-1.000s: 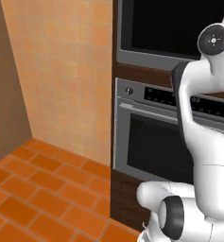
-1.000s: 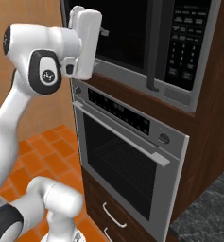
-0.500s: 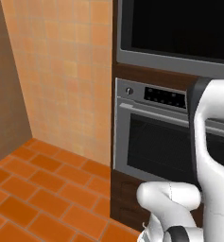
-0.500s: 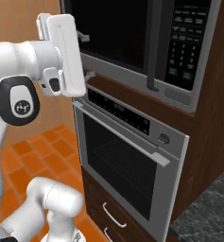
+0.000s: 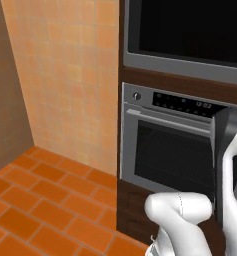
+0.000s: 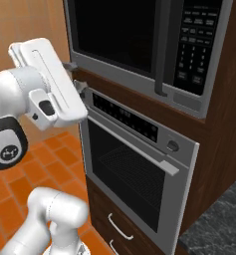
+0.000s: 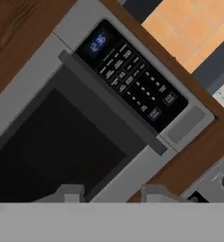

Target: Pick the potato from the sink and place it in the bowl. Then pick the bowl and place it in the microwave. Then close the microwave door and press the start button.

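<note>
- The jaws of my gripper [image 7: 112,193] stand apart with nothing between them. The two small dark finger tips [image 7: 68,191] poke up at the bottom of the hand view, and I see only the appliance past them.
- A second ago the white hand was up close to the front of the microwave. Now, in the right base view, the gripper [image 6: 73,74] has swung down and out toward the camera. It hangs just off the left corner, where the microwave meets the oven below.
- The base has not driven. The wall and floor sit in the same place in all the left base pictures.
- The wide black glass microwave door [image 6: 114,35] with its grey frame looks shut flat against the boxy grey microwave [image 6: 139,45]. Its dark upright handle [image 6: 162,50] sits next to the black pad of buttons [image 6: 193,45].
- The glass is too dark for me to tell if the brown wooden bowl and the little potato are inside.
- I think the door step is done and only the start button is left.
- The hand looks at the button pad [image 7: 132,80] on a tilt. The buttons are too small for me to tell which one is start.
- I must reach right, across the door, to get there.
- The steel oven [image 6: 134,169] with the bar handle is below. I should keep the hand off it.
</note>
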Robot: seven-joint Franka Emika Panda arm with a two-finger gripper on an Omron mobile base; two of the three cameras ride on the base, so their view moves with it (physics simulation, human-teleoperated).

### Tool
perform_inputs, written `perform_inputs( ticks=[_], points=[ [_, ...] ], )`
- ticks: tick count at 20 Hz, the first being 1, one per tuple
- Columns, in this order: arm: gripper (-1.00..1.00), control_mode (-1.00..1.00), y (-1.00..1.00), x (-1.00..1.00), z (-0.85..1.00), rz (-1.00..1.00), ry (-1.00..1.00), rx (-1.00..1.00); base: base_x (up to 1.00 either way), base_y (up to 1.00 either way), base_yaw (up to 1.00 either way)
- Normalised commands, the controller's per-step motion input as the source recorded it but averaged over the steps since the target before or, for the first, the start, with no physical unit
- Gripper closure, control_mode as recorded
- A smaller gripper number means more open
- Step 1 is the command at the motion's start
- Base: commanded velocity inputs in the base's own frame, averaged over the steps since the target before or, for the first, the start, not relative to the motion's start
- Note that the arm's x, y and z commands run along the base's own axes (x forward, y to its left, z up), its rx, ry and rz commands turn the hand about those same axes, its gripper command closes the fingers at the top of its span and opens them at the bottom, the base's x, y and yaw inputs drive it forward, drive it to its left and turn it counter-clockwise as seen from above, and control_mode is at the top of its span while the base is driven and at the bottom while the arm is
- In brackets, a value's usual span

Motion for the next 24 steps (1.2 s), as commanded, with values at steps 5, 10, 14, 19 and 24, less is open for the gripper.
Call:
perform_inputs(
  ticks=[5,10,14,19,24],
  points=[
    [1.0,-1.0,0.0,-0.67,0.0,0.02,0.21,-0.31,0.0,0.0,0.0],
    [1.0,-1.0,-0.02,-0.33,0.0,0.0,0.13,-0.25,0.0,0.0,0.0],
    [1.0,-1.0,-0.22,-0.03,-0.01,-0.14,0.14,-0.17,0.0,0.0,0.0],
    [1.0,-1.0,-0.34,0.07,-0.12,-0.03,0.17,-0.15,0.0,0.0,0.0],
    [1.0,-1.0,-0.4,0.51,-0.21,0.11,0.03,-0.05,0.0,0.0,0.0]
  ],
)
